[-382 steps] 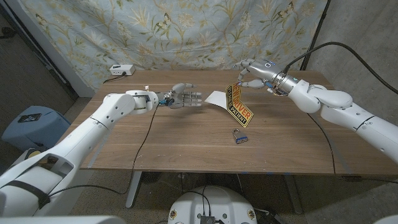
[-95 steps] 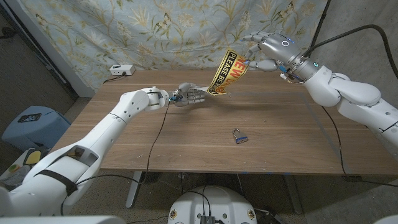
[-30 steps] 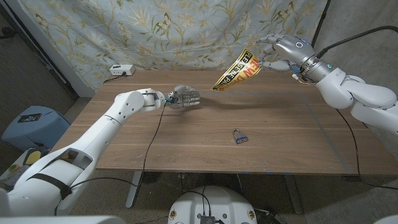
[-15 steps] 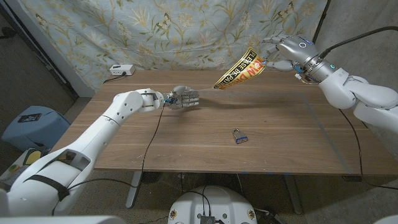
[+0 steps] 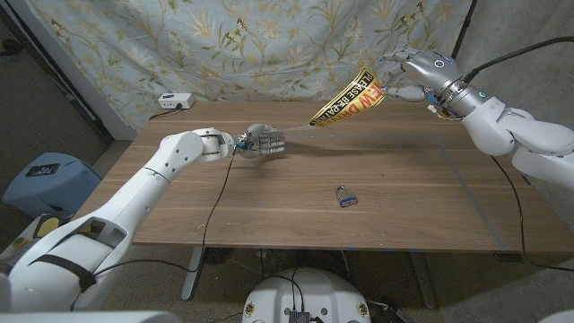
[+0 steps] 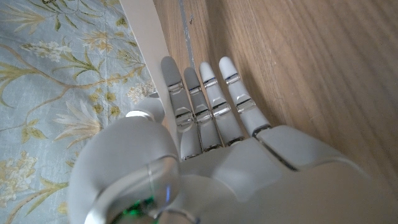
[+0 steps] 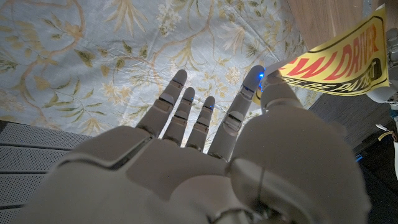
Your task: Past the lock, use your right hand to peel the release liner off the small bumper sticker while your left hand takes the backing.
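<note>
The table [image 5: 296,193] is brown wood with a matt, fine-grained top. The yellow bumper sticker [image 5: 352,100] looks like thin glossy film. Both hands, left [image 5: 262,142] and right [image 5: 414,72], have smooth, glossy grey plastic shells. The far backdrop [image 5: 251,40] is matt printed cloth. The padlock [image 5: 345,196] has a shiny metal shackle.

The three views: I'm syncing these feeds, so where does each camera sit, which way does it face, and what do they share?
Head view: on the robot's head, looking down over the table; both arms show, the right hand holding the yellow sticker up, the left hand by its lower end, the padlock nearer.
Left wrist view: on the left wrist, along the palm of the left hand toward wood and the floral cloth.
Right wrist view: on the right wrist, along the right hand toward cloth.
Shared: head and right wrist views both show the sticker.
</note>
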